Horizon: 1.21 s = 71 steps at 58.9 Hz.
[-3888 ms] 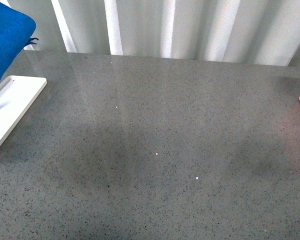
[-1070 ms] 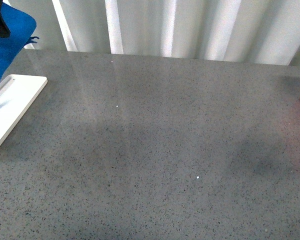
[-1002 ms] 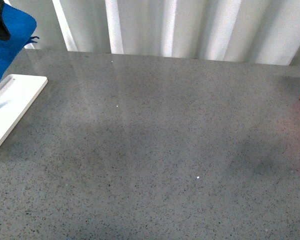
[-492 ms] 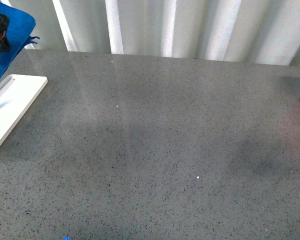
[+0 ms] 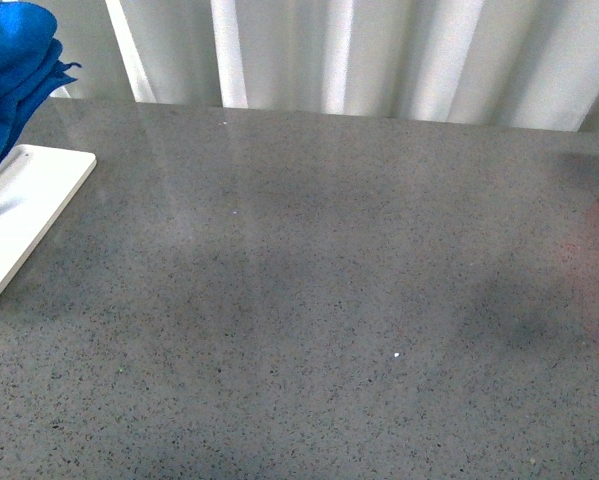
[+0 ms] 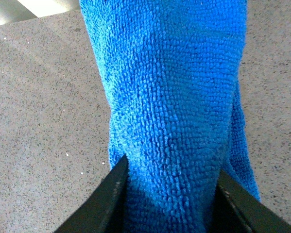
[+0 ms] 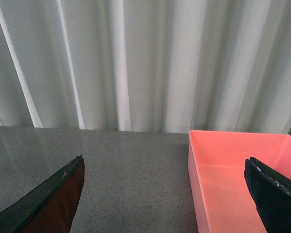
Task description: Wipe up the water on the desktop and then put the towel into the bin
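I had the towel (image 6: 169,97) pinched in the left gripper (image 6: 172,189). Its jaws were closed partway on a thick bunched fold, with blue pile filling the gap between them. The cloth still hung in its place at the left of the desktop (image 5: 329,300). From the front it showed only at the far left edge, above the white board (image 5: 19,210). I could not tell whether its free end touched the surface.

The right gripper (image 7: 162,194) was wide open and empty, looking toward the pink bin (image 7: 232,184) on the right side of the desk.

I judged the towel soft, light and floppy, with no stiffness to push with. For wiping it would need to be pressed flat and dragged, and it would grow heavier as it soaked. The fluffy pile gave the fingers good purchase, and the bunched middle seemed a safer hold than a single hem. I could not make out any clear puddle on the speckled surface.
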Motion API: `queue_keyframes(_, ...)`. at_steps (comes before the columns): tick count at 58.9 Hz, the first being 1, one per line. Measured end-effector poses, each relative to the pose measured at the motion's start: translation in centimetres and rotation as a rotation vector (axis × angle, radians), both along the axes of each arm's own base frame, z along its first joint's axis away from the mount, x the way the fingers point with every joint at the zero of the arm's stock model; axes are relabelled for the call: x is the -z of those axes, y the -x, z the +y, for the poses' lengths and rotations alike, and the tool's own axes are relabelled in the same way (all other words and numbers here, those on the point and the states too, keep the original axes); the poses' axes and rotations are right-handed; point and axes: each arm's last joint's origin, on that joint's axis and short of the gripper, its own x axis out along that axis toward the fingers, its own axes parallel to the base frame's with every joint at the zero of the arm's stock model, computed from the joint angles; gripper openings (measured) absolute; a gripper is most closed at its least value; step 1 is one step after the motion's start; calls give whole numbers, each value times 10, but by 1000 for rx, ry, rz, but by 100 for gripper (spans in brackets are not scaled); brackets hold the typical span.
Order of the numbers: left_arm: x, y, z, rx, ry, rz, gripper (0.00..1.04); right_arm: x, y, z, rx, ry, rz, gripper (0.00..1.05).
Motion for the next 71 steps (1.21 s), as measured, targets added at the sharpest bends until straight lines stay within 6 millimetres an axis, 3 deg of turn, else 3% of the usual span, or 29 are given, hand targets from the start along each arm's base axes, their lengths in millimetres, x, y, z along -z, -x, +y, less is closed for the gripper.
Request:
queue_keyframes(10,-12,10,-7,51,50,-34,15,0,0,0,0,0,0,98)
queue_keyframes(16,-22,16,-18,108,105,-63,5,0,0,0,0,0,0,98)
queue_keyframes(21,-34,20,-26,152,141,-91,5,0,0,0,0,0,0,98)
queue_keyframes(31,-79,30,-49,245,226,-206,5,0,0,0,0,0,0,98)
queue_keyframes(41,-98,40,-68,318,333,-237,5,0,0,0,0,0,0,98)
queue_keyframes(48,-115,62,-95,454,474,-273,5,0,0,0,0,0,0,98)
queue_keyframes(61,-132,104,-154,699,708,-280,5,0,0,0,0,0,0,98)
queue_keyframes(69,-125,106,-185,746,714,-259,5,0,0,0,2,-2,3,98)
queue_keyframes(71,-123,105,-190,745,712,-260,5,1,-1,0,-1,-21,105,98)
